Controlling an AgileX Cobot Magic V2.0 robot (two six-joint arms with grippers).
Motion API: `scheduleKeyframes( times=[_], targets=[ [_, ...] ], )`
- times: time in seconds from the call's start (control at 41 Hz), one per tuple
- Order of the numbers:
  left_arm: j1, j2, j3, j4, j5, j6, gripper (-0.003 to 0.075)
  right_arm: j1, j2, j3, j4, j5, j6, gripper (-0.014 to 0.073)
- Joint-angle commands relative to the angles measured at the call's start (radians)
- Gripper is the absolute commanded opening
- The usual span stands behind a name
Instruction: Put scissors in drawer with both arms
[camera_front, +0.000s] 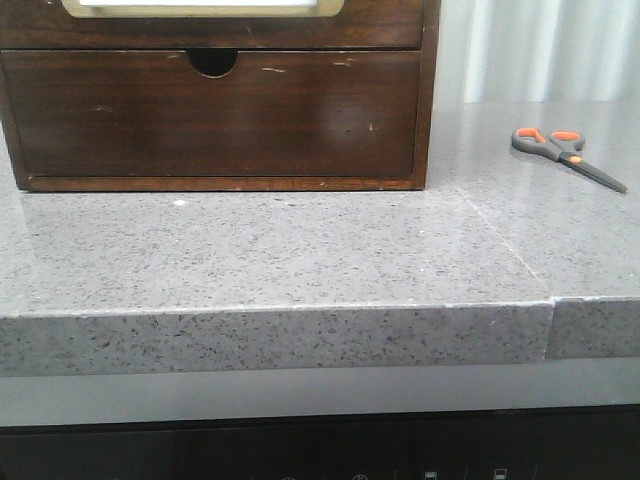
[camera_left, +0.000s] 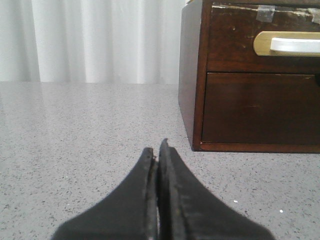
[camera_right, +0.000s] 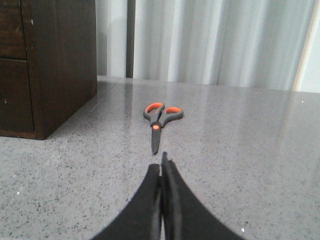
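Scissors (camera_front: 566, 155) lay flat on grey stone counter (camera_front: 300, 260), at 3 o'clock from wooden cabinet (camera_front: 215, 110), well apart, blades closed. Drawer (camera_front: 210, 115) sat fully closed. Left gripper (camera_left: 157, 150) clenched, empty. Right gripper (camera_right: 161, 167) clenched, empty, well short of the scissors.

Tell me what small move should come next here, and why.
Probably open the left gripper and bring it toward the drawer. The drawer is fully closed, its finger notch free, and the scissors lie untouched on the counter to the cabinet's right. Both grippers, the right gripper included, are shut and empty, so nothing can go in until the drawer opens.
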Motion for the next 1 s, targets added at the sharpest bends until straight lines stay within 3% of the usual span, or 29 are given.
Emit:
scheduleKeyframes(
  times=[0.0,0.195,0.366,0.732,0.976],
  targets=[
    [-0.005,-0.018,0.01,-0.01,-0.106,-0.007,-0.002,-0.007,-0.017,-0.014,-0.005,-0.09,-0.005,-0.0117],
    [-0.005,-0.012,-0.128,-0.01,-0.09,-0.007,-0.002,-0.007,-0.015,-0.17,-0.005,0.047,-0.005,-0.0117],
    [-0.005,0.066,-0.332,-0.01,0.024,-0.007,-0.002,-0.007,0.047,-0.355,-0.006,0.186,-0.005,-0.0117],
    [-0.005,0.37,-0.76,-0.01,0.338,-0.007,-0.002,-0.007,0.394,-0.734,-0.006,0.501,-0.005,-0.0117],
    [-0.005,0.496,-0.792,-0.01,0.462,-0.007,-0.002,-0.007,0.561,-0.785,-0.006,0.593,-0.005,-0.0117]
  ],
)
